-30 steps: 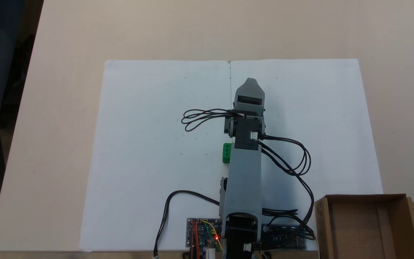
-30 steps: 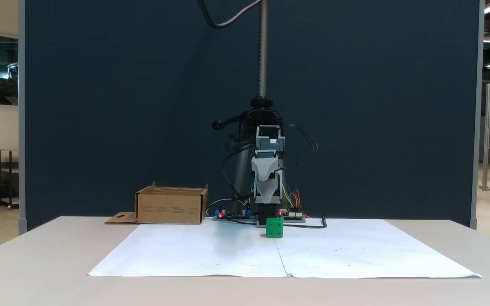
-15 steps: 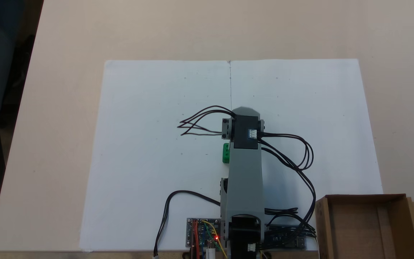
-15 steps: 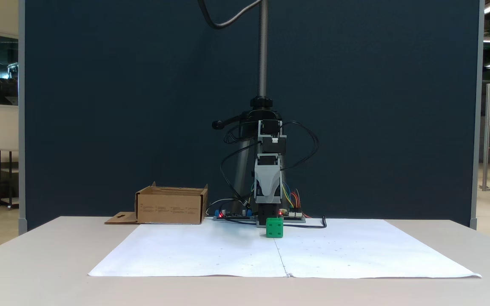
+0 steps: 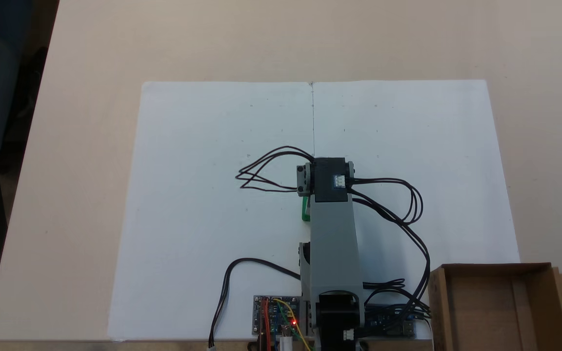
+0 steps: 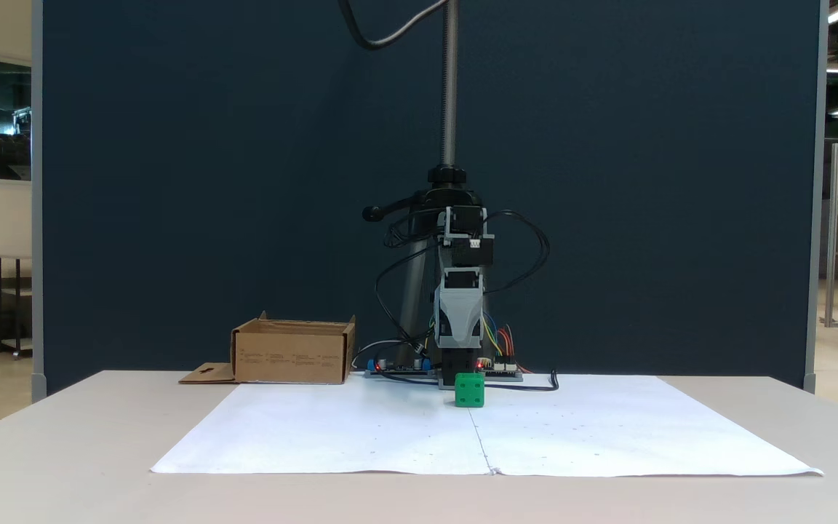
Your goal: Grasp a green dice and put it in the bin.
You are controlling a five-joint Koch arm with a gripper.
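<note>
Green dice (image 6: pixel 469 389) is the task's object, but the biggest thing in the top-down fixed view is the beige table (image 5: pixel 90 44), with a broad white paper sheet (image 5: pixel 203 146) spread over its middle. At the sheet's near edge in the top-down fixed view stands the grey arm (image 5: pixel 333 243), reaching toward the far side with black cables looping off both flanks. To its right in that view, off the sheet's corner, sits the bin (image 5: pixel 539 292), a low brown cardboard box with a flap bearing a hang-hole; in the front-facing fixed view the bin (image 6: pixel 292 355) lies to the arm's left. The gripper (image 6: pixel 460 342) points straight down above the dice, its tip just over the cube and apart from it. Its jaws line up one behind the other, so I cannot tell how wide they stand; nothing is held. From above, the green dice (image 5: pixel 305 209) shows as a sliver at the arm's left edge, resting on the paper beside the centre seam.
</note>
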